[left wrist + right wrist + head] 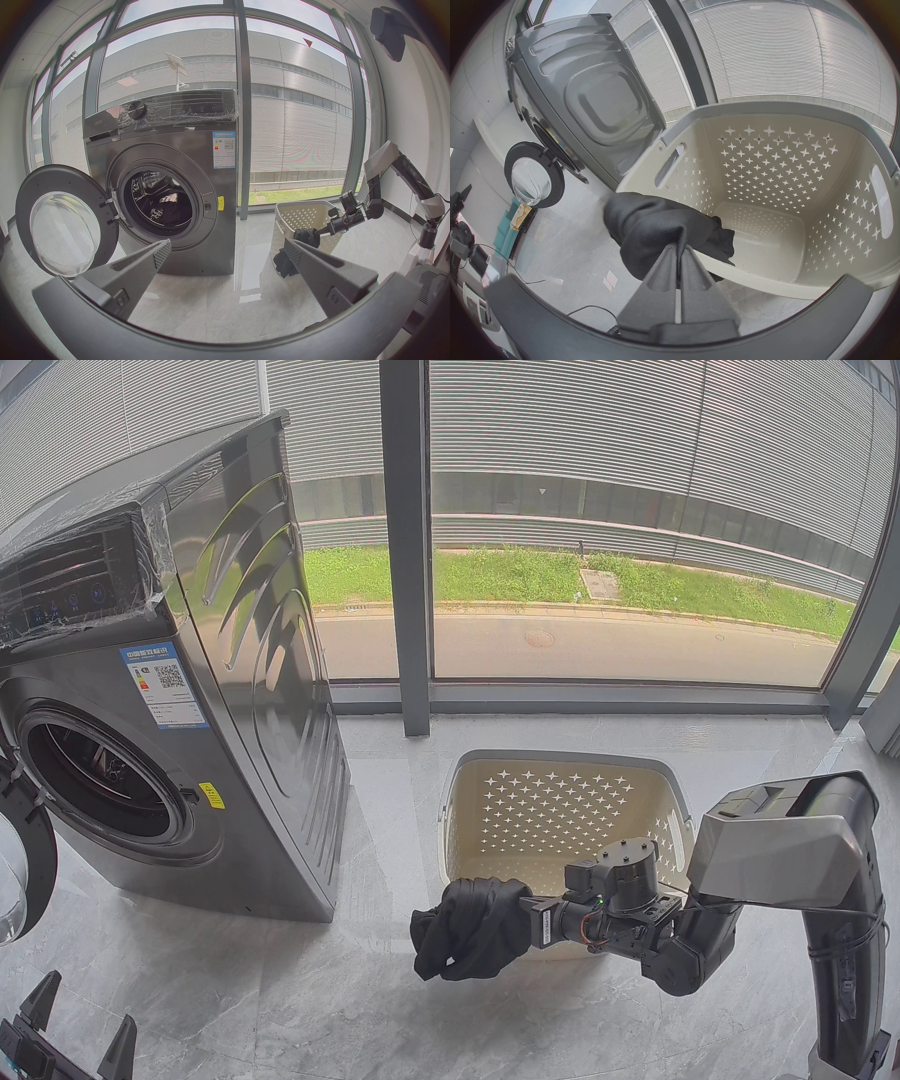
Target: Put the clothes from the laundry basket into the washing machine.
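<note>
The right jaws clamp only a fold of the black cloth point(472, 927), so it may slip to the floor point(281, 997) below them.

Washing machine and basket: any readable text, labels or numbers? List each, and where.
No text is legible enough to quote.
The blue-and-white label with a square code, on the washing machine front: print too small.
The yellow sticker beside the door opening: too small.
The control panel under plastic wrap: markings blurred.
The laundry basket: star cut-outs, no text.
</note>
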Controlling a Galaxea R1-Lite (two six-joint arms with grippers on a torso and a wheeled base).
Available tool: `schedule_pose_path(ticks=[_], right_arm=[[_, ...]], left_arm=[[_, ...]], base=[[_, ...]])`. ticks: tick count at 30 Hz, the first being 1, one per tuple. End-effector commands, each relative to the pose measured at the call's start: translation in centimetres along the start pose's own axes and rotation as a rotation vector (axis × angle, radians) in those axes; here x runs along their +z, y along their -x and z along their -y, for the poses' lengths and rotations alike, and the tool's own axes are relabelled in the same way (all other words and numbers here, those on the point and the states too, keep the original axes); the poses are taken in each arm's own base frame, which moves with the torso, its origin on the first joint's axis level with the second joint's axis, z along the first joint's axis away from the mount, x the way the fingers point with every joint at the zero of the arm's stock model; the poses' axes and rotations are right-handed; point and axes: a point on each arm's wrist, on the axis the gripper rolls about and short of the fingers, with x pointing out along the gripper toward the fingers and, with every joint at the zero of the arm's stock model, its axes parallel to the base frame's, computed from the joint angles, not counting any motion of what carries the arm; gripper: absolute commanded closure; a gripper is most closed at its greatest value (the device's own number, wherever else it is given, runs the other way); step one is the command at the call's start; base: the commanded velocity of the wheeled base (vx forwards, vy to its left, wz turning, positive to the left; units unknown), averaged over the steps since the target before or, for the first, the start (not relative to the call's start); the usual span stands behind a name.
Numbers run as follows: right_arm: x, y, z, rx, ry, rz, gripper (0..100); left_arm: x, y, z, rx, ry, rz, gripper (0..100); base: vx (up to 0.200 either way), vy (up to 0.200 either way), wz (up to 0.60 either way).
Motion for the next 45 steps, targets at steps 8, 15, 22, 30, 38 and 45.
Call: schedule_pose_path(ticks=[8, 15, 22, 30, 38, 45], right_arm=[[5.7, 7.5, -2.3, 0.058, 0.025, 0.218, 100], [9.7, 13.6, -3.9, 0.101, 0.037, 0.393, 100], [13.1, 19.0, -5.4, 0.147, 0.057, 0.585, 100], [15.5, 24.9, -6.0, 0.144, 0.059, 0.719, 100], [16.5, 30.1, -6.7, 0.105, 0.069, 0.768, 100], [16.2, 30.6, -5.6, 0.030, 0.070, 0.739, 100]], left_arm=[[-0.5, 0.0, 0.0, 0.003, -0.001, -0.001, 0], [-0.5, 0.0, 0.0, 0.003, 0.001, -0.001, 0], [-0.5, 0.0, 0.0, 0.002, 0.000, -0.001, 0], [-0.5, 0.0, 0.0, 0.000, 0.000, -0.001, 0], [-0.5, 0.0, 0.0, -0.002, -0.001, -0.001, 0], [-0.5, 0.0, 0.0, -0.001, 0.005, 0.000, 0]], base=[[0.000, 0.000, 0.00], [0.000, 0.000, 0.00], [0.000, 0.000, 0.00], [0.000, 0.000, 0.00], [0.000, 0.000, 0.00], [-0.114, 0.000, 0.00]])
